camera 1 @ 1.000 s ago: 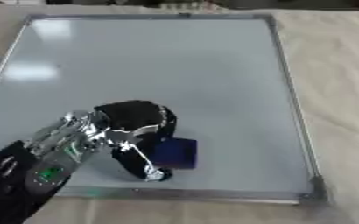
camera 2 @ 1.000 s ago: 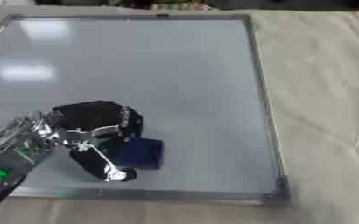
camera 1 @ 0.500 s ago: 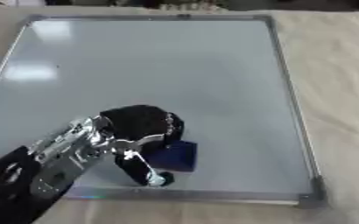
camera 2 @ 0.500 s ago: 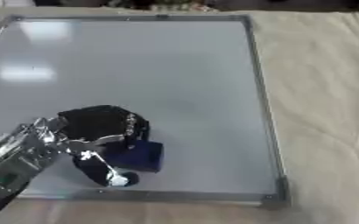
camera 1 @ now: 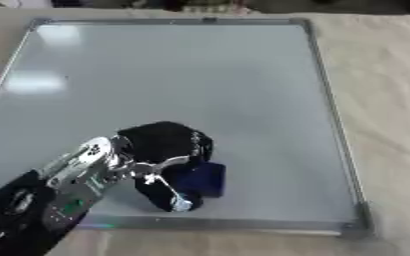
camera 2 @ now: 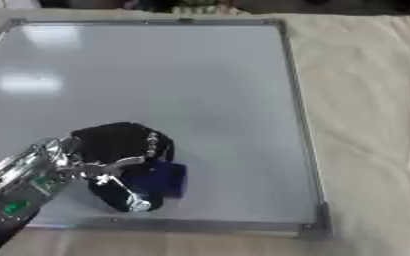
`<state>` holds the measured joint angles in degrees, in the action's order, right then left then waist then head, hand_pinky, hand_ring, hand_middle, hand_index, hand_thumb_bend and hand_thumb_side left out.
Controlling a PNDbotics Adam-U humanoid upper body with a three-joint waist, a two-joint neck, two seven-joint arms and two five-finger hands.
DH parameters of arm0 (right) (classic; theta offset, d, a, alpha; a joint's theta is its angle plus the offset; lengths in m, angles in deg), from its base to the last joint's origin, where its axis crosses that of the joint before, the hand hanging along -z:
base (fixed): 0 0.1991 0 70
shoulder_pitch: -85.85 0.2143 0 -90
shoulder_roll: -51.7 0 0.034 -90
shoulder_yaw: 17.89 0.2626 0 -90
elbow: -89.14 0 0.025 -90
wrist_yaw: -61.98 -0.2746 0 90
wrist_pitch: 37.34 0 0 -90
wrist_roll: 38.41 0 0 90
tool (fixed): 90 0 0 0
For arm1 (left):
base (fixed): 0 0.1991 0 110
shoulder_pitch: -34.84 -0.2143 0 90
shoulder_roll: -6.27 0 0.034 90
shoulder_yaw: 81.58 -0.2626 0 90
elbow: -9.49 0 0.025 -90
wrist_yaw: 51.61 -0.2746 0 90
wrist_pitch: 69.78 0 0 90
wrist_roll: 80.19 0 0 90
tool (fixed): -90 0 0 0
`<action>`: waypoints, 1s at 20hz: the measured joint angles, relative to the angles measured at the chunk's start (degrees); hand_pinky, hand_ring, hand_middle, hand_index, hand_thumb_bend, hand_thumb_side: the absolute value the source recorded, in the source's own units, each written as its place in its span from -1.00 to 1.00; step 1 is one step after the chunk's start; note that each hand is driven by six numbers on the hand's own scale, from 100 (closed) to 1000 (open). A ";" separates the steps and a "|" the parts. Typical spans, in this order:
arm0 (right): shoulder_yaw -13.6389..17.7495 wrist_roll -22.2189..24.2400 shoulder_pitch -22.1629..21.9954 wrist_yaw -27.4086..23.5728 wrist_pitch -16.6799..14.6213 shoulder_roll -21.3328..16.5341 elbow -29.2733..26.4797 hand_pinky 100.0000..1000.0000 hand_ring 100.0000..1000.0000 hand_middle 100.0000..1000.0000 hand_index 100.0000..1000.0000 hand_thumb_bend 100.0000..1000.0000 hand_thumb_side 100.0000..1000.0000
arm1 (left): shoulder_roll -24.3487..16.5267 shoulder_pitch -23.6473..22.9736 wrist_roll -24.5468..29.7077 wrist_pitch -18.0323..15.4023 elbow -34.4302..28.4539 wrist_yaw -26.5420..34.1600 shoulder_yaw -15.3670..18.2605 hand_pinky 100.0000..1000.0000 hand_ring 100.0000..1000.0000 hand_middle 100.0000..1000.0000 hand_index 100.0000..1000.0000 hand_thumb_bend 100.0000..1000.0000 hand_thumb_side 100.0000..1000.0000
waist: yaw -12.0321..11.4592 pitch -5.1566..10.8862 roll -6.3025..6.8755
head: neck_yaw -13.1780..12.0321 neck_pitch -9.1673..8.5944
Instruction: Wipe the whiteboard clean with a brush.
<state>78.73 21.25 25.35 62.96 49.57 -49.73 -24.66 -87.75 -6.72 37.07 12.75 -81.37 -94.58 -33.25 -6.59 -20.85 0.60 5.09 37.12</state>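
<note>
Left hand [camera 1: 160, 150] had fingers curled round blue eraser brush [camera 1: 205, 179], near whiteboard [camera 1: 182, 85] front edge — risk: brush could slip off over frame w/ next stroke.

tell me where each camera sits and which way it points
Left eye view: in the robot's head, looking down on the whiteboard; the left hand, curled round a blue brush, enters from the lower left.
Right eye view: beside it, same downward look; something dark shows at the right edge.
Both share board, hand, brush and the cloth.
</note>
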 measured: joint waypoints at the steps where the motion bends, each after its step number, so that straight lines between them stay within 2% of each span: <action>1: 0.00 0.05 0.00 -0.01 0.04 0.00 0.00 0.68 0.68 0.36 0.65 -1.00 1.00 | 0.12 0.00 -0.34 -0.10 0.14 -0.27 0.06 0.34 0.33 0.24 -1.00 -0.33 -0.57 | 0.00 0.00 -0.01 | 0.00 0.00; 10: -0.01 0.35 0.00 -0.22 -0.12 0.03 0.00 0.68 0.68 0.36 0.65 -1.00 1.00 | 0.53 -0.01 -2.18 -1.23 1.43 -2.17 0.33 0.34 0.34 0.24 -1.00 -0.27 -0.59 | 0.18 -0.05 -0.02 | -0.07 -0.01; 20: -0.01 0.38 0.00 -0.56 -0.12 0.44 0.00 0.68 0.68 0.36 0.65 -1.00 1.00 | 1.40 -0.03 -4.02 -1.28 2.74 -2.70 0.99 0.22 0.10 -0.17 -1.00 -0.54 -0.60 | 0.24 -0.07 -0.13 | -0.26 -0.02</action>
<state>78.73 21.63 25.35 62.40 49.45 -49.29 -24.66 -86.35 -6.75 33.06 11.46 -78.63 -97.28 -32.26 -6.36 -20.93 0.46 4.83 37.10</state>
